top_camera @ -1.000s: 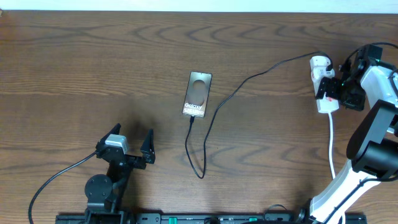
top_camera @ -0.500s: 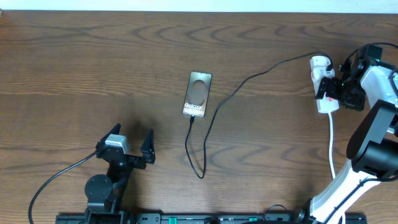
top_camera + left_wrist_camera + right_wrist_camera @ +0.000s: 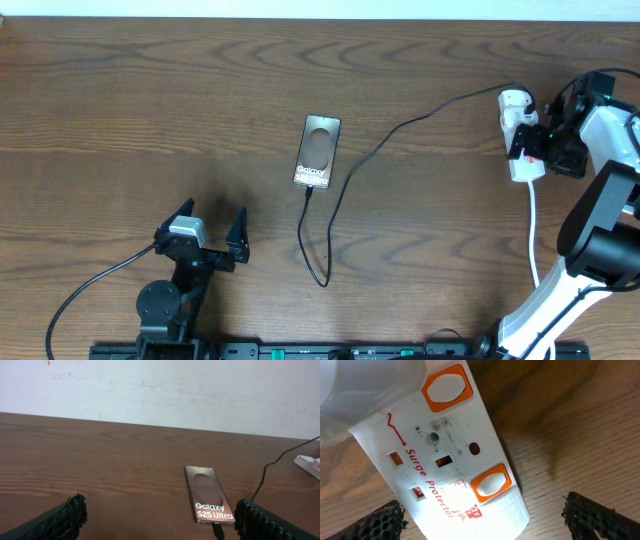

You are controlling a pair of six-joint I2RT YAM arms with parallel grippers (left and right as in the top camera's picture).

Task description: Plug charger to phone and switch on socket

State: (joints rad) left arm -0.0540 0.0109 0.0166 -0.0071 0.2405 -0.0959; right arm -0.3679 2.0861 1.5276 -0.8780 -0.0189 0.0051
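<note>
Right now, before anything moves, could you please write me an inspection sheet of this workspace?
Surface: brown wooden table, grain visible.
Job's things: phone flat, face up, mid-table; charger plug meets its near end; socket at the right edge, switch state cannot be told.
Clutter: nothing seen.
Grippers: left gripper open, empty, apart from the phone; right gripper open, over the socket.
Cables: charger loops from socket to phone; white cord runs from socket toward the near edge; black cable beside the left arm base.
Surroundings: white wall behind the table.
</note>
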